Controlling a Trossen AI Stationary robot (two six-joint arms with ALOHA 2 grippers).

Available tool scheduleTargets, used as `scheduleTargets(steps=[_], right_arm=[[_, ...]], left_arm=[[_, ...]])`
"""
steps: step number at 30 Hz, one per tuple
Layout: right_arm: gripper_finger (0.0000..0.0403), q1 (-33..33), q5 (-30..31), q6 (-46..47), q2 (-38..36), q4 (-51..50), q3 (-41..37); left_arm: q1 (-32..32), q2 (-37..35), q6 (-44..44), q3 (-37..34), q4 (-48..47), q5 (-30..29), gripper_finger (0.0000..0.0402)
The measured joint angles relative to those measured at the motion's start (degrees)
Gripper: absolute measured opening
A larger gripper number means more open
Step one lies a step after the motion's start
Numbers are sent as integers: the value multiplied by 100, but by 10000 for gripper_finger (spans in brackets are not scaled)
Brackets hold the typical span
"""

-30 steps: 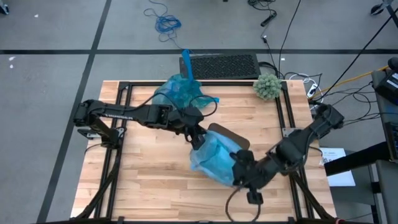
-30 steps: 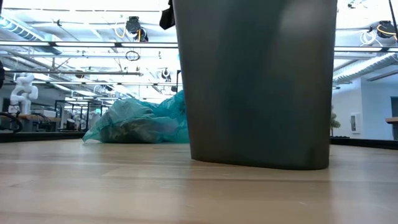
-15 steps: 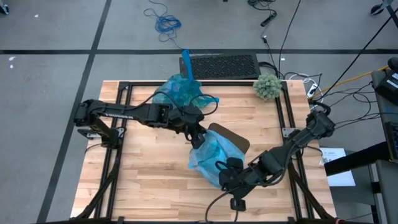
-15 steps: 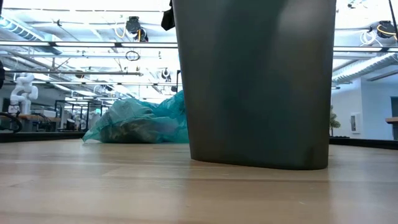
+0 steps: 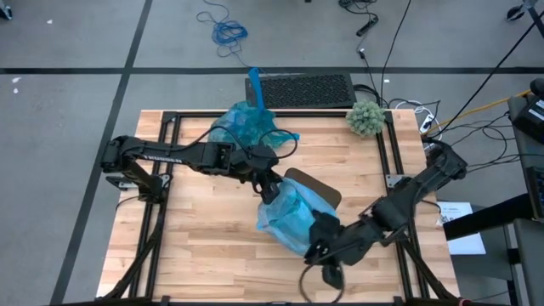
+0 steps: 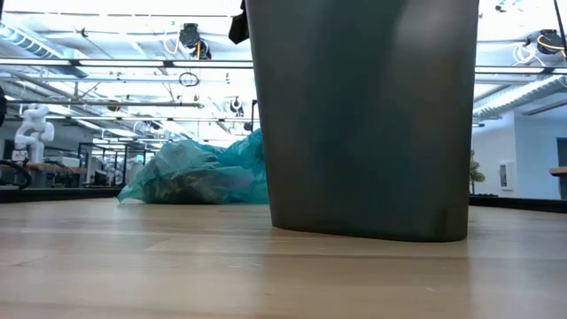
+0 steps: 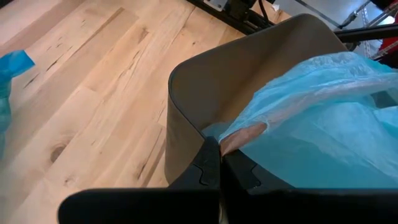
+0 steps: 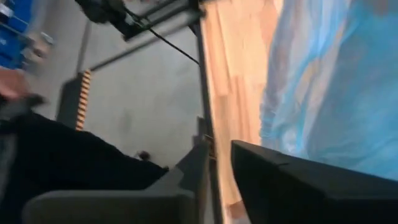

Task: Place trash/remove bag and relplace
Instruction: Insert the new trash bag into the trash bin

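The left gripper (image 5: 270, 192) is pressed shut on a pinch of the thin, light blue plastic bag (image 5: 293, 217), at the rim of the dark grey plastic bin (image 6: 368, 120). In the left wrist view its two dark fingers (image 7: 214, 163) meet with a fold of the film squeezed between them, right on the edge of the bin (image 7: 205, 93). The bag (image 7: 323, 124) is half transparent, wrinkled and glossy, and it spills over the opening of the bin.

The right gripper (image 5: 323, 242) is at the near edge of the wooden table (image 5: 204, 229), just beside the lower side of the blue bag. In its wrist view a narrow gap shows between the two black fingers (image 8: 280, 180), and nothing is inside this gap; the blue film (image 8: 336, 87) hangs close in front.

The bin has smooth, matt walls and narrows a little toward its base. The table (image 6: 177, 266) is made of pale wooden strips with visible grain.

A second bag, teal-green and crumpled (image 5: 246, 126), lies full at the far side of the table. I cannot make out single pieces of trash inside it.

A fuzzy grey-green ball (image 5: 366, 117) rests at the far right corner.
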Motion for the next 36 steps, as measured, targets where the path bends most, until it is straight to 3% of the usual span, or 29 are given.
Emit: scheduleTargets(steps=[6,9,13,24,29,34,36], right_arm=[[138,-2,414,70,-516,-257,175],[163,0,915,788,-778,-1235,313],[173,0,1110,1962,-803,-2871,353],[174,-178,1325,2130,-351,-3031,355],[139,-205,1388,2567,-165,-3724,355],[24,-101,1759,3126,-178,-4326,355],[11,-59,1901,3244,-219,-4409,355]], left_arm=[[0,0,13,-2,-4,0,0],[0,0,2,-4,-4,0,0],[0,0,-2,-4,0,10,0],[0,0,-22,-15,162,44,0],[0,0,-24,-15,184,45,0],[0,0,-24,-15,186,72,0],[0,0,-24,-15,184,74,0]])
